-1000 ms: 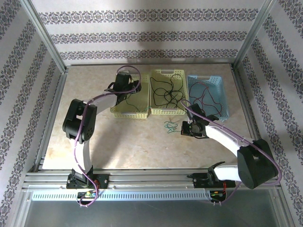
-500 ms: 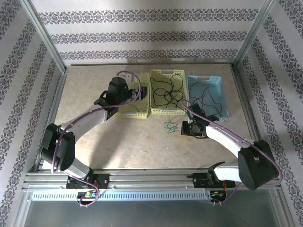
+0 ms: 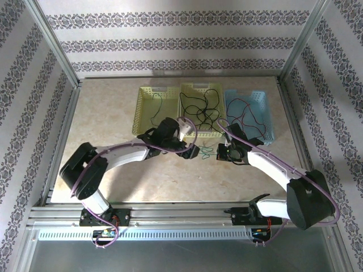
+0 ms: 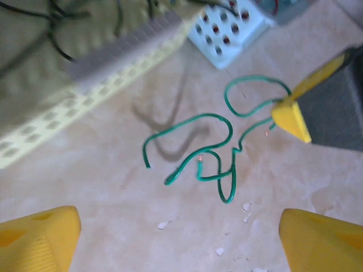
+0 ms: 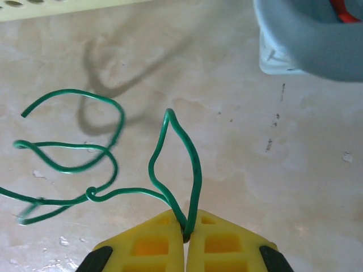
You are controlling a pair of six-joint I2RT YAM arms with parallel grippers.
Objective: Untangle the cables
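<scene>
My right gripper (image 5: 186, 229) is clamped on a loop of the green cable (image 4: 204, 115) near the middle of the table (image 3: 113, 170), my left gripper (image 4: 180, 238) above it, jaws spread wide.

The thin green wire (image 3: 202, 151) shows against a beige, faintly marbled tabletop (image 3: 102, 113). Two hole-dotted plastic baskets (image 3: 140, 107) are pale yellow, and a third perforated plastic basket (image 3: 269, 113) is light blue. The wires (image 3: 198, 110) in the middle one are black. The fingers (image 5: 221, 241) of the right gripper (image 5: 186, 229) and the left gripper (image 4: 180, 221) are yellow. The white wallpaper (image 3: 170, 42) bears grey-purple floral bands.
</scene>
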